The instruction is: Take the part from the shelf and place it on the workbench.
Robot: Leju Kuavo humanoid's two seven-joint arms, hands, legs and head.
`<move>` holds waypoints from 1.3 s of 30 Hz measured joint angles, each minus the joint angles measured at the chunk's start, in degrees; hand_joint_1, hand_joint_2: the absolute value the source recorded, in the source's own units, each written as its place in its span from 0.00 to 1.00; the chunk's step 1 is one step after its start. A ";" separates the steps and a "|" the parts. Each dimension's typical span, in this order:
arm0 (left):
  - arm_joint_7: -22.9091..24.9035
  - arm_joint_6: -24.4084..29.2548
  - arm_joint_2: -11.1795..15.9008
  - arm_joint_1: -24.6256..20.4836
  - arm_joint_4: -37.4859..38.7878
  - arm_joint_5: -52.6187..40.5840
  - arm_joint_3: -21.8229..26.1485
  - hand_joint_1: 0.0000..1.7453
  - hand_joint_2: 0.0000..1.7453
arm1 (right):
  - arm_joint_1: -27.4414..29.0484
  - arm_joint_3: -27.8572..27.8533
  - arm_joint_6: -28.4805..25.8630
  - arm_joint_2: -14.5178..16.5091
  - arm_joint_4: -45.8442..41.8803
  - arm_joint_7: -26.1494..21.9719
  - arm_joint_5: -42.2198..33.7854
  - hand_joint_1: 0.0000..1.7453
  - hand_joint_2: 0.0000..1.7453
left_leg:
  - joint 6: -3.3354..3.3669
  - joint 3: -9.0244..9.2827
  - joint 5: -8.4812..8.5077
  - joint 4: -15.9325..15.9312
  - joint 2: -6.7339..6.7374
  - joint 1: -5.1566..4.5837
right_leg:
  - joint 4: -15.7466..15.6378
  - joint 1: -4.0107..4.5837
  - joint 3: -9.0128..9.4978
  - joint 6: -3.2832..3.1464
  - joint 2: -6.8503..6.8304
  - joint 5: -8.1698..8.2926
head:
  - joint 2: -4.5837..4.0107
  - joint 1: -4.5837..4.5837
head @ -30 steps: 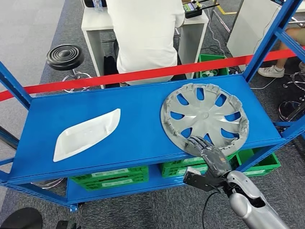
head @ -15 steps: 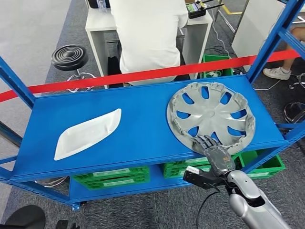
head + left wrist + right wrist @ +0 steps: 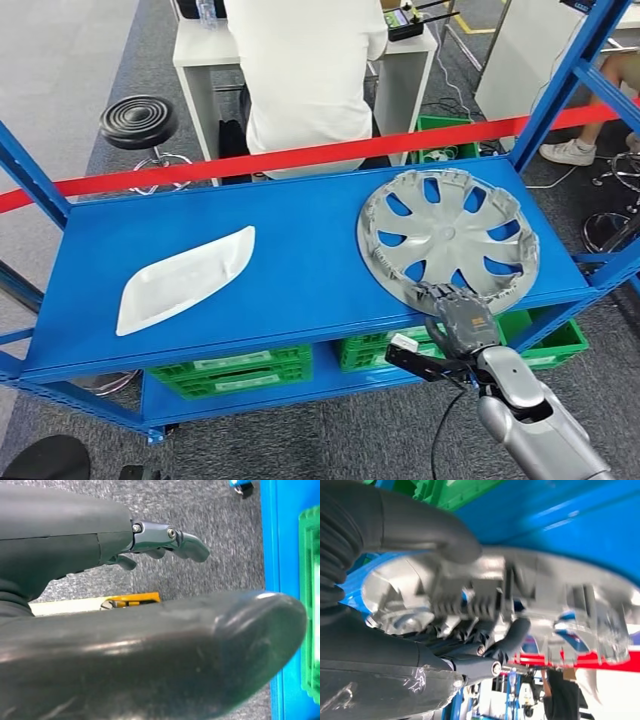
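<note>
The right hand (image 3: pixel 462 318) grasps the near rim of the grey hubcap (image 3: pixel 448 236), thumb on one face and fingers (image 3: pixel 508 640) on the other. The hubcap lies on the blue shelf (image 3: pixel 302 250), at about three o'clock from the white tray (image 3: pixel 183 279). The left hand (image 3: pixel 113 605) holds nothing, fingers apart.

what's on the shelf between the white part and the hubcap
Nothing: in the head view, bare blue shelf separates the white part from the hubcap, whose near rim the right hand grips.
</note>
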 joint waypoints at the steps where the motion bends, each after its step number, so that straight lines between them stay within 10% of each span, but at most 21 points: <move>1: -0.07 0.08 0.01 0.04 0.00 -0.01 0.01 0.00 0.00 | 0.10 -0.16 -0.39 0.08 -0.03 -0.08 0.14 1.00 1.00 | 0.39 0.02 0.09 -0.06 0.07 0.04 | 0.12 -0.06 -0.05 0.29 -0.02 -0.13 | -0.01 0.06; 6: -0.28 0.24 0.08 0.12 0.00 -0.01 0.05 0.00 0.00 | 1.10 -0.86 -1.39 0.38 -0.15 -0.32 0.27 1.00 1.00 | 1.72 0.09 0.26 -0.18 0.24 0.06 | 14.04 -0.13 -6.33 1.11 -0.19 -7.24 | -0.01 0.85; 8: -0.28 0.24 0.05 0.20 0.00 -0.02 0.05 0.00 0.00 | 1.50 -0.99 -1.65 0.50 -0.20 -0.51 0.26 1.00 1.00 | 1.75 0.19 0.19 -0.17 0.22 0.00 | 16.40 -0.13 -7.53 1.08 -0.19 -7.17 | -0.01 0.93; 13: -0.31 0.39 0.09 0.17 -0.01 -0.02 0.07 0.00 0.00 | 2.62 -2.28 -3.05 0.54 -2.10 -1.27 -0.59 1.00 1.00 | 0.78 0.65 -0.30 -0.03 -0.15 -0.25 | 1.11 -0.13 0.05 0.55 -0.20 -0.56 | 0.00 1.11; 17: -0.33 0.56 0.16 0.25 -0.01 -0.04 0.10 0.00 0.00 | 4.03 -4.09 -3.87 0.50 -4.13 -1.45 -1.15 1.00 1.00 | -0.47 0.35 -0.63 0.05 -0.15 -0.12 | 0.28 -0.07 0.13 -0.86 -0.06 -0.43 | 0.00 0.93; 20: -0.36 0.62 0.14 0.17 0.00 -0.08 0.09 0.00 0.00 | 4.56 -4.90 -4.33 0.46 -5.09 -1.46 -1.28 1.00 1.00 | -1.14 -3.48 -5.24 8.12 0.08 -0.04 | 0.09 -0.24 0.14 -1.57 -0.11 -0.35 | -0.01 0.33; 22: -0.39 0.63 0.11 0.23 0.00 -0.11 0.10 0.00 0.00 | 5.19 -5.26 -4.67 0.46 -5.50 -1.50 -1.32 0.50 1.00 | -1.29 -6.86 -7.54 14.72 0.08 0.00 | 0.09 -0.20 0.11 -1.66 -0.16 -0.38 | -0.01 0.19; 24: -0.42 0.64 0.16 0.29 -0.01 -0.12 0.11 0.00 0.00 | 5.77 -5.60 -4.65 0.46 -6.03 -1.66 -1.80 0.00 1.00 | -1.24 -6.95 -5.69 14.30 0.10 0.01 | 0.10 -0.22 0.14 -1.63 -0.16 -0.39 | -0.01 0.14; 27: -0.51 0.52 0.28 0.19 -0.01 -0.18 0.13 0.00 0.00 | 6.09 -6.04 -2.78 0.45 -6.74 -2.71 -4.94 0.00 1.00 | -0.86 -2.11 -0.39 3.97 0.14 0.04 | 0.26 -0.14 0.09 -1.19 0.00 -0.41 | -0.01 -0.03; 29: -0.64 0.33 0.30 0.07 0.00 -0.26 0.14 0.00 0.00 | 6.18 -6.36 -0.52 0.38 -7.04 -4.10 -8.78 0.00 1.00 | -0.33 -0.56 0.27 0.37 0.11 -0.03 | 0.33 0.04 -0.12 -0.52 0.16 -0.34 | 0.00 -0.06; 33: -0.75 0.13 0.37 0.08 -0.01 -0.37 0.18 0.00 0.00 | 6.68 -6.58 1.86 -0.05 -7.78 -5.65 -13.97 0.00 1.00 | 1.17 -0.47 0.50 -0.13 0.12 0.08 | 1.69 -0.13 -0.92 0.71 0.04 -1.40 | -0.01 0.28; 37: -0.79 -0.02 0.53 0.10 0.00 -0.50 0.40 0.00 0.00 | 6.91 -6.64 2.20 -0.47 -8.06 -5.69 -15.05 0.00 1.00 | 1.76 -0.42 0.58 -0.19 0.16 0.04 | 15.29 -0.14 -7.09 1.22 -0.13 -7.67 | -0.01 0.89; 39: -0.79 -0.05 0.52 0.14 0.00 -0.53 0.53 0.00 0.00 | 7.05 -6.65 2.23 -0.50 -8.06 -5.69 -15.10 0.00 1.00 | 1.74 -0.32 0.54 -0.18 0.15 0.03 | 15.96 -0.14 -7.48 1.21 -0.14 -6.79 | -0.01 0.97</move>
